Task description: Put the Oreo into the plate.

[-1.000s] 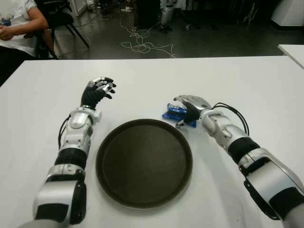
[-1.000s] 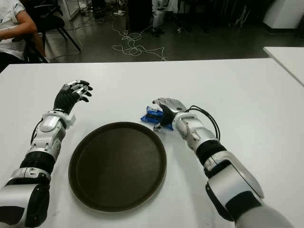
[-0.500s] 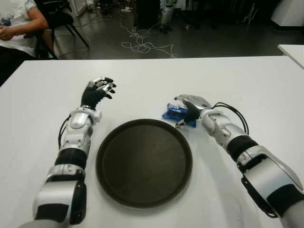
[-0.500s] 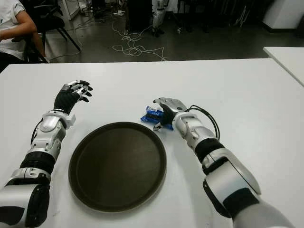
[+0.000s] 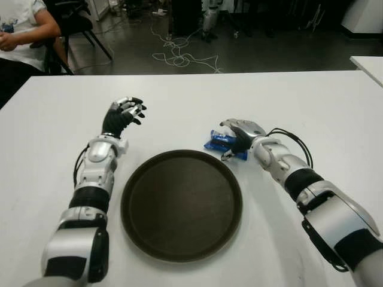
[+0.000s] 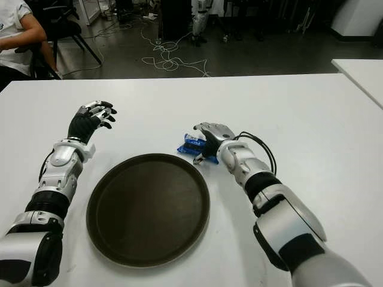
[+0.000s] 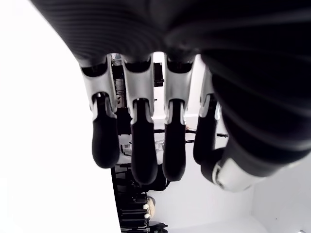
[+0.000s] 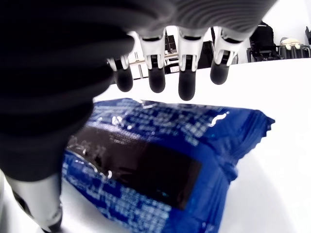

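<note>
The Oreo is a blue snack pack [image 5: 215, 143] lying flat on the white table [image 5: 311, 107], just past the far right rim of the dark round plate [image 5: 181, 203]. The plate holds nothing. My right hand [image 5: 234, 139] hovers over the pack's right end. In the right wrist view its fingers [image 8: 187, 80] stretch out above the pack [image 8: 160, 160] and the thumb [image 8: 36, 199] stands beside it, with no grip closed. My left hand [image 5: 124, 115] shows to the left of the plate, farther back, with relaxed fingers [image 7: 138, 141] and nothing in them.
A seated person [image 5: 21, 30] and a chair [image 5: 78, 24] are beyond the table's far left corner. Cables [image 5: 179, 54] lie on the floor behind the table. A second white table [image 5: 370, 64] shows at the far right.
</note>
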Action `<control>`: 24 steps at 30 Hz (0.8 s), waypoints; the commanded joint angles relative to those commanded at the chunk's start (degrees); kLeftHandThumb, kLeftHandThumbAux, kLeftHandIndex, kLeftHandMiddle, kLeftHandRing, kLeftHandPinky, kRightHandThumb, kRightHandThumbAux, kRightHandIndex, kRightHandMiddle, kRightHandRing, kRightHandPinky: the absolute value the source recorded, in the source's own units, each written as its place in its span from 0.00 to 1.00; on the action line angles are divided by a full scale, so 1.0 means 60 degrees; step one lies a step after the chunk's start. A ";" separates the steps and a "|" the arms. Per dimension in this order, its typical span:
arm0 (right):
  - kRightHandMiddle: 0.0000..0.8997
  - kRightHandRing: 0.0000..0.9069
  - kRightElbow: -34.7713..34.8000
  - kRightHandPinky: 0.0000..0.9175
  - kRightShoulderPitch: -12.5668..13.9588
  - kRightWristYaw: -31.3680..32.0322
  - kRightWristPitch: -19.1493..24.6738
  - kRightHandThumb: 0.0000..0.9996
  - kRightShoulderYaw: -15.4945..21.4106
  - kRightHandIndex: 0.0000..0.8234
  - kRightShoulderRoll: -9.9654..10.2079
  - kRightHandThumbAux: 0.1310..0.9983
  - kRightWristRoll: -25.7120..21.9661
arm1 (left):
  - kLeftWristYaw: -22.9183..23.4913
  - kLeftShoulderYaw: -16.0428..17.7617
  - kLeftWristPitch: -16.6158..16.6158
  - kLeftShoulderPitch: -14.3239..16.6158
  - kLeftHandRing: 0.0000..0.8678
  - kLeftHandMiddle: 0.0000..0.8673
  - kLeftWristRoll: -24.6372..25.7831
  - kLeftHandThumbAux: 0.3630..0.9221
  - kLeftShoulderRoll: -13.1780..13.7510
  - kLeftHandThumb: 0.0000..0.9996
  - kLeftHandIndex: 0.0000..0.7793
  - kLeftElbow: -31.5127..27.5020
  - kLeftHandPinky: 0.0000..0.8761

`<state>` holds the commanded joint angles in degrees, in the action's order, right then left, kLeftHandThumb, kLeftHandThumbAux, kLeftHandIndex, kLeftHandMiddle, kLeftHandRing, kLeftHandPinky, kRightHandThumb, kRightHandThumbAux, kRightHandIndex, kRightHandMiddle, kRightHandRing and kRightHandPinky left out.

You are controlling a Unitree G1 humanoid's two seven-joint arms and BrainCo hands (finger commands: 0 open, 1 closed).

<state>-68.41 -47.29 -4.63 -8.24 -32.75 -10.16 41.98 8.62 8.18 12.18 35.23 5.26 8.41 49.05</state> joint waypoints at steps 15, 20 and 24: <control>0.16 0.16 -0.0719 0.12 -0.0162 -0.0368 -0.0121 0.00 -0.0060 0.17 -0.0020 0.68 0.0035 | -0.0049 -0.0047 -0.0028 0.0011 0.59 0.54 -0.0040 0.55 -0.0018 0.83 0.54 -0.0025 0.66; 0.16 0.15 -0.0694 0.12 -0.0261 -0.0147 -0.0068 0.00 -0.0122 0.15 -0.0052 0.66 0.0047 | -0.0041 -0.0050 -0.0071 0.0024 0.59 0.54 -0.0021 0.55 -0.0015 0.83 0.54 -0.0021 0.65; 0.15 0.15 -0.0677 0.11 -0.0305 -0.0005 -0.0034 0.00 -0.0146 0.13 -0.0072 0.66 0.0041 | -0.0042 -0.0054 -0.0075 0.0038 0.59 0.54 -0.0022 0.55 -0.0013 0.83 0.54 -0.0021 0.66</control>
<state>-72.47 -49.12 -4.66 -8.45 -33.63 -10.59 42.23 8.37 7.85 11.73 35.46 5.13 8.33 48.92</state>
